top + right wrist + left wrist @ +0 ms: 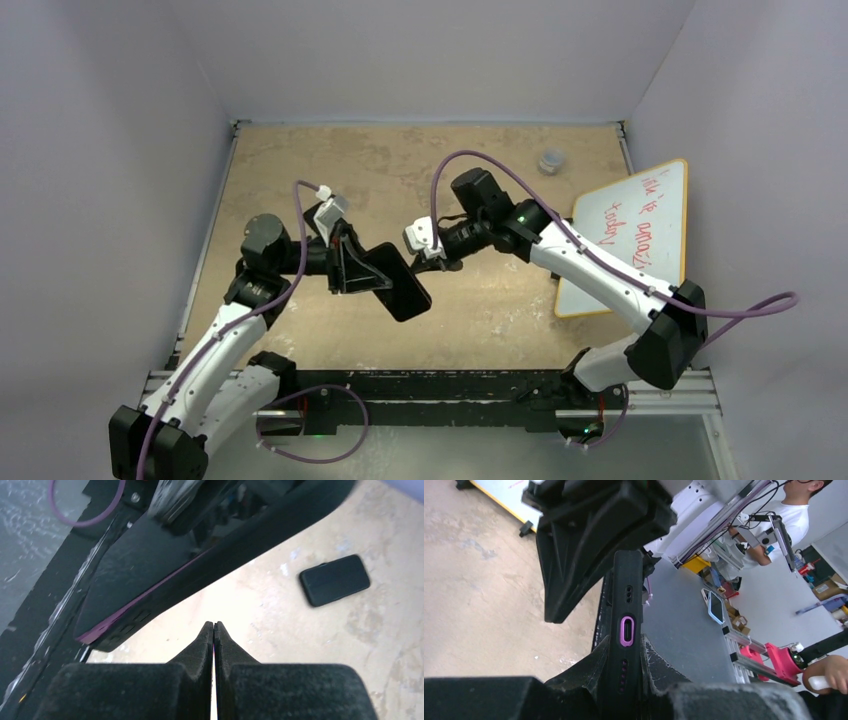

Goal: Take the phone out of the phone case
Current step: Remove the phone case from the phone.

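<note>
While my left gripper (347,266) clamps the phone (398,283), snug in its case (618,595), above the counter (400,170), my right gripper (445,262) sits pinched shut and empty. From it the phone lies just beside at 8 o'clock, long axis running 10 to 4, free end pointing toward 4.

We find open table (300,160) along the far edge and into the far left corner. A whiteboard (630,235) takes the right edge; a jar (551,160) sits near the far right corner. Mid-table, the held phone (400,282), left arm (225,335) and right arm (590,265) block crossing from side to side.
</note>
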Robot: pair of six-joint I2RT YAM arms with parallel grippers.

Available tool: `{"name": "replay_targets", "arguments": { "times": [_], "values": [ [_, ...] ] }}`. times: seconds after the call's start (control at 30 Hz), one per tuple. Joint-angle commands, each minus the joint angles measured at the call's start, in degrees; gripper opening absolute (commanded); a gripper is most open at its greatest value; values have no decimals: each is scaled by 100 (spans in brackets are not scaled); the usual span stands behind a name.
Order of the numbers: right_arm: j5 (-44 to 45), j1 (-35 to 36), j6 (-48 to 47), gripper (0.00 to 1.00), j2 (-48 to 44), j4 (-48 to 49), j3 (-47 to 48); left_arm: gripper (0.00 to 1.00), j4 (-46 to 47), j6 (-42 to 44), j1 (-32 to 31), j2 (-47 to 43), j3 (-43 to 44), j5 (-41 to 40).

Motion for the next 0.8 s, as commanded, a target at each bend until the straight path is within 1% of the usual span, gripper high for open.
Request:
{"name": "replay_targets", "arguments": {
  "times": [0.0, 0.1, 0.17, 0.23, 0.3, 0.37, 0.47, 0.5, 0.53, 0.63, 0.7, 0.77],
  "values": [
    [-493, -70, 1010, 0, -28, 1308, -115, 0, -267, 293, -53, -40, 81, -176],
    [-886, -123, 1545, 0, -89, 1646, -380, 0, -621, 628, -52, -21, 88, -548],
    [-1079, -170, 2154, 0, -183, 2202, -690, 0, -387, 507, -52, 31, -48, -671],
    [-1160, -206, 2916, 0, -294, 3006, -1070, 0, -72, 281, -52, 114, -222, -761],
    [-1078, -217, 3382, 0, -373, 3517, -1355, 0, 69, 200, -48, 196, -325, -865],
    [-657, -215, 3488, 2, -428, 3471, -1452, 0, 120, 148, -41, 240, -357, -1001],
    [172, -274, 3810, 11, -594, 3370, -1639, 0, -54, 192, -34, 183, -305, -1454],
    [496, -328, 3966, 16, -713, 3432, -1755, 0, -90, 195, -35, 161, -290, -1593],
    [862, -392, 4188, 24, -834, 3568, -1968, 0, -79, 150, -31, 156, -295, -1737],
    [1766, -712, 5055, 40, -1307, 4386, -2623, 0, 78, -158, -18, 171, -369, -2125],
    [2345, -838, 5657, 48, -1606, 4707, -2985, 0, 266, -487, -2, 159, -520, -2421],
    [2669, -850, 6006, 53, -1832, 4991, -3316, 0, 522, -903, 0, 99, -695, -2742]
  ]
}}
